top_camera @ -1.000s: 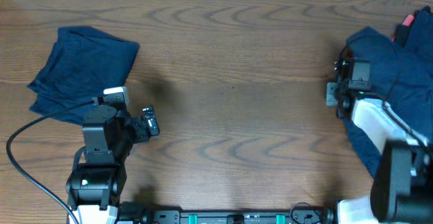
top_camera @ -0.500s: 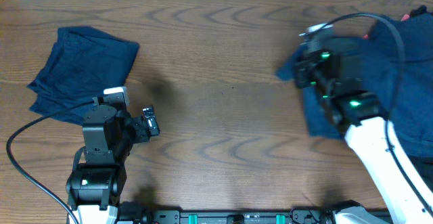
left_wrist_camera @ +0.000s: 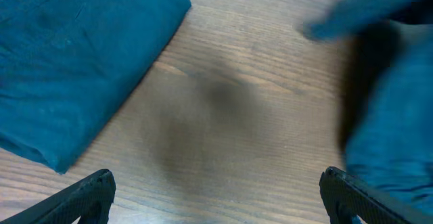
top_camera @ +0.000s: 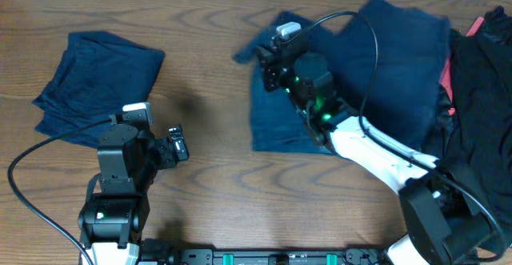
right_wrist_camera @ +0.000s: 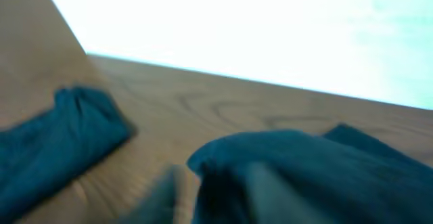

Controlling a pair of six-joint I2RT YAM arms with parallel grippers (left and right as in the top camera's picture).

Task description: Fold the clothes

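Observation:
A folded navy garment [top_camera: 92, 85] lies at the far left of the table; it also shows in the left wrist view [left_wrist_camera: 74, 68] and the right wrist view [right_wrist_camera: 61, 139]. My right gripper [top_camera: 260, 57] is opening on a second navy garment [top_camera: 384, 65] and lets go of its edge near the table's middle, the cloth spread back to the right. That cloth fills the lower right of the right wrist view [right_wrist_camera: 304, 176], blurred. My left gripper [top_camera: 178, 143] is open and empty, raised at the left; its fingertips [left_wrist_camera: 216, 197] frame bare wood.
A pile of black [top_camera: 484, 97] and coral-red [top_camera: 446, 77] garments sits at the right edge of the table. Wood surface [top_camera: 208, 73] lies between the folded garment and the dragged one. A black cable [top_camera: 32, 193] runs by the left arm base.
My right arm has swept left from the right-hand pile to the table's middle, dragging the navy garment with it. The left arm has not moved.

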